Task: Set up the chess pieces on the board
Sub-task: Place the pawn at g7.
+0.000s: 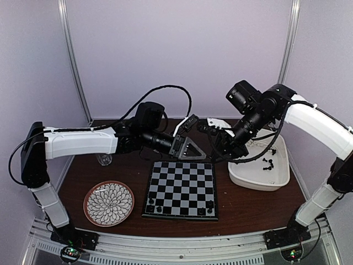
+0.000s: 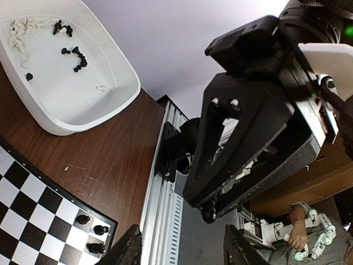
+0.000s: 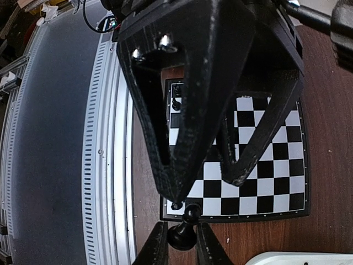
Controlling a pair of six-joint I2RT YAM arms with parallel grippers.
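Observation:
The board (image 1: 181,182) lies at the table's middle, with a few black chess pieces (image 1: 150,209) on its near row at both corners. My right gripper (image 3: 182,236) is shut on a black pawn (image 3: 185,227), held in the air above the board's far edge (image 3: 265,212). My left gripper (image 2: 185,251) is open and empty, facing the right gripper (image 2: 220,193) tip to tip, a short gap apart. The pawn also shows in the left wrist view (image 2: 208,212). In the top view the left gripper (image 1: 193,149) and right gripper (image 1: 216,149) nearly meet.
A white tub (image 1: 259,179) at the right holds loose black pieces (image 1: 268,163) and white pieces (image 2: 19,30). A round flower-patterned plate (image 1: 108,203) sits at the near left. A small clear glass (image 1: 103,160) stands behind it under the left arm.

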